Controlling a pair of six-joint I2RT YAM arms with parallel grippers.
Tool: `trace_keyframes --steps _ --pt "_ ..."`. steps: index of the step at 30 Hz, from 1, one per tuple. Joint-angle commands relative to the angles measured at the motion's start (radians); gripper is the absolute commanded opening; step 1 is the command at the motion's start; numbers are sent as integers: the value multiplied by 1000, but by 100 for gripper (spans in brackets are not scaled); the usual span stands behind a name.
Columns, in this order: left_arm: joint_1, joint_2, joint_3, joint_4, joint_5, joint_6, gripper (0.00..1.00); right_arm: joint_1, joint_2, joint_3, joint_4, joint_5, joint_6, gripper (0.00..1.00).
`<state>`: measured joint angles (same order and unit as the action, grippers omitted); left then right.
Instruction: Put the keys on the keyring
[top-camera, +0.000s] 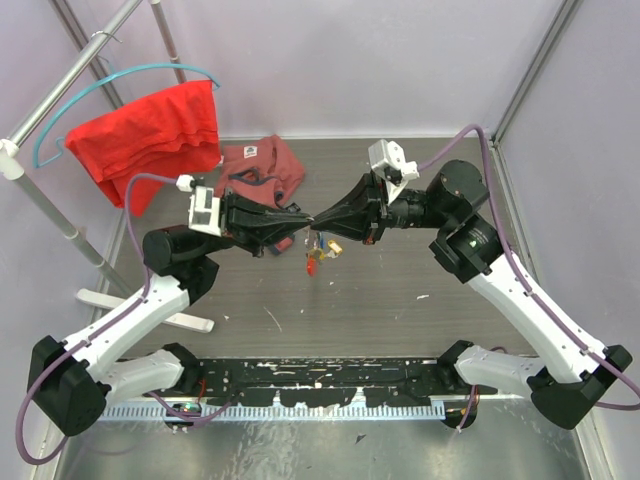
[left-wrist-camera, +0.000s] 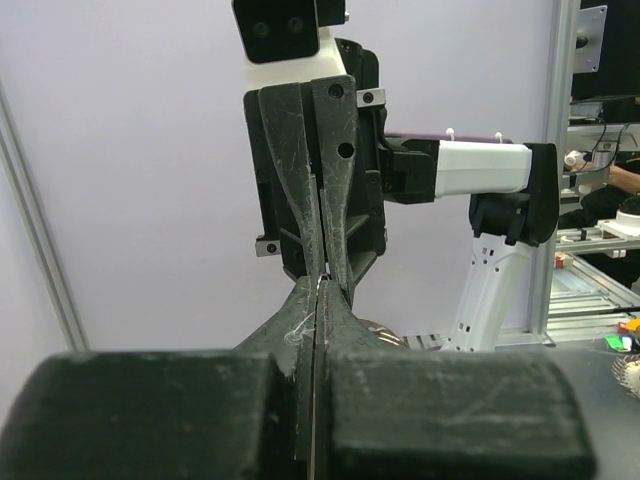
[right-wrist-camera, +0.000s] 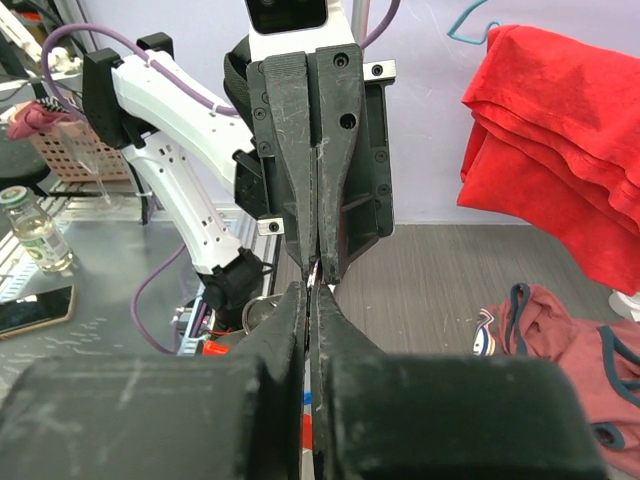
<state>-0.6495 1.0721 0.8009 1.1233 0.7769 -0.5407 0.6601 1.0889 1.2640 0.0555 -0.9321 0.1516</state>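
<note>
A dark wood-grain table (top-camera: 420, 300) stands between lilac walls, and the two arms reach in from its near edge to meet tip to tip above its middle. The left gripper (top-camera: 303, 221) is pressed shut with a thin silvery wire of the keyring (top-camera: 313, 264) in its seam. The right gripper (top-camera: 321, 220) is closed tight against it, what it pinches being too small to tell, while the keys (top-camera: 329, 246) dangle just beneath. Farther back, a maroon garment (top-camera: 262, 165) lies on the table and a red cloth (top-camera: 155, 135) hangs from a blue hanger (top-camera: 120, 80).
</note>
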Motion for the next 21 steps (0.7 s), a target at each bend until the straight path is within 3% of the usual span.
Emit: trace_keyframes --steps 1,3,6,9,16,21 --pt "1 -14 44 9 4 12 0 6 0 79 -95 32 -79 1" --pt "1 -27 58 -62 15 34 2 6 2 112 -188 64 -136 1" --pt "1 -54 107 -260 64 120 20 6 13 181 -384 120 -238 1" --pt "1 -90 166 -502 115 256 30 6 31 252 -565 189 -338 1" --pt "1 -112 323 -1071 177 614 33 85 87 404 -859 389 -466 1" --pt "0 -82 377 -1226 173 710 32 185 152 519 -1012 549 -490 1"
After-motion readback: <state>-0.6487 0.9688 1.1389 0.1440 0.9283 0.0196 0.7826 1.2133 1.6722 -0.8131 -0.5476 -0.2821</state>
